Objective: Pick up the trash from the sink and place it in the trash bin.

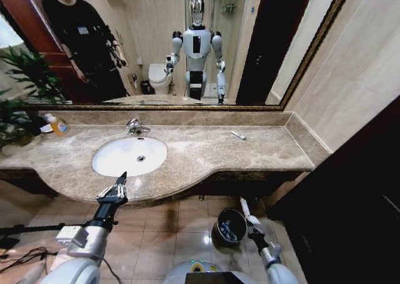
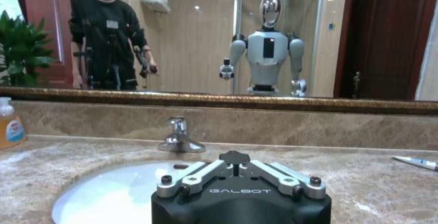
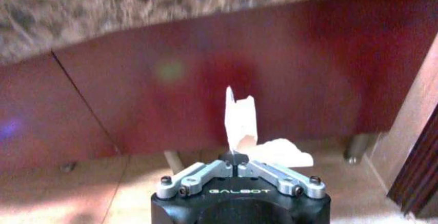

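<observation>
Currently, the right gripper is held low beside the bin, jaws clamped on a white sachet. The left gripper is raised before the sink, jaws together.

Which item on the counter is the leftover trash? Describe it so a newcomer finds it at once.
Start at the marble counter under the mirror and go right of the white sink, toward the back wall. There a thin white tube with a blue mark lies flat and alone on the stone. The orange-filled soap bottle stands upright at the far left.
</observation>
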`<state>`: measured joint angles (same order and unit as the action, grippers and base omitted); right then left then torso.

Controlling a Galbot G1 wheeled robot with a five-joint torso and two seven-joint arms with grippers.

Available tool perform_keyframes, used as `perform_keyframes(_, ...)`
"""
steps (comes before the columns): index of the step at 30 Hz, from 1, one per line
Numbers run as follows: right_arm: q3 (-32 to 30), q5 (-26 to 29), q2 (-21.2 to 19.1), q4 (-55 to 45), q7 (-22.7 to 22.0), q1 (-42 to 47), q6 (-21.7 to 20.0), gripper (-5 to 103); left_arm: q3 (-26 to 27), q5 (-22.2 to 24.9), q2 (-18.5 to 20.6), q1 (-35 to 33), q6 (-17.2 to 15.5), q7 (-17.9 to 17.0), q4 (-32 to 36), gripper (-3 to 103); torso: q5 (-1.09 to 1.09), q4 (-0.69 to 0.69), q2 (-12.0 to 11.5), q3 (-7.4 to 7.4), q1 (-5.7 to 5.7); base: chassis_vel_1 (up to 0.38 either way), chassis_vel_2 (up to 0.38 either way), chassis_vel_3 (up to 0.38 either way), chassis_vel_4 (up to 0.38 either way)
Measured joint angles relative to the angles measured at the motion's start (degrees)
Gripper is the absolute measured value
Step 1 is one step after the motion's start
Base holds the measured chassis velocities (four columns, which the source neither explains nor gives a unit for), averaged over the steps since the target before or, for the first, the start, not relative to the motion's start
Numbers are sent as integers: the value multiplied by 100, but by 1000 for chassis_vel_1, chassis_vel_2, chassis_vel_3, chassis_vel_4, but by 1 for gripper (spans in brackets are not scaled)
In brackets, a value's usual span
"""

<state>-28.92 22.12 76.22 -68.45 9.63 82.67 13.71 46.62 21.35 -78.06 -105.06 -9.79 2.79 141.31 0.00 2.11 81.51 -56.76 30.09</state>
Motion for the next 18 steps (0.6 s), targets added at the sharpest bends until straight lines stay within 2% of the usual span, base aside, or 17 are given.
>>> perform_keyframes(7, -11, -413, 259, 865, 17, -408, 134, 0, 0, 0, 0, 0, 0, 0, 0, 0, 0, 0, 0, 0, 0, 0, 0, 0, 0)
perform_keyframes(18, -22, -593, 403, 1486, 70, -682, 213, 0, 0, 0, 0, 0, 0, 0, 0, 0, 0, 0, 0, 0, 0, 0, 0, 0, 0)
